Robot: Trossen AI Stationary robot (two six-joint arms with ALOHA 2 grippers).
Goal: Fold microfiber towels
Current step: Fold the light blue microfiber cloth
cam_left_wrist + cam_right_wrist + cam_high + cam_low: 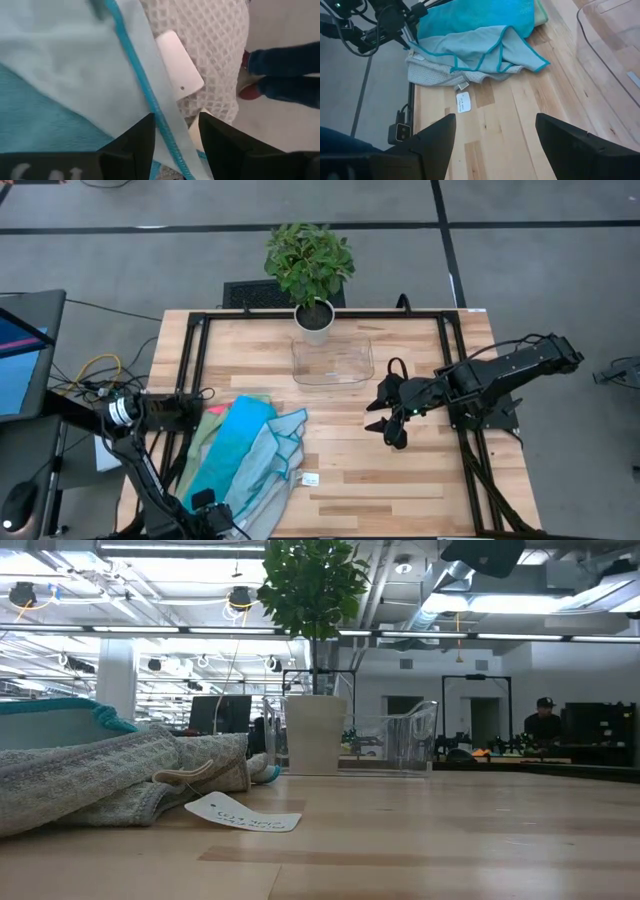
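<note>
Left gripper (175, 142) jaws closing around light grey teal-edged microfiber towel (272, 442) hem; thin edge could slip. Right gripper (495, 137) spread, idle.

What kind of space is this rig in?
Probably an open-plan lab or office. The low view shows exposed ceiling ducts and strip lights, monitors on desks and a person seated at a workstation, all beyond the wooden table.

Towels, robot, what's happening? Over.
Left gripper closing on grey towel's teal edge. Right gripper open, waiting mid-table. Towel pile unfolded. Nothing blocking.
</note>
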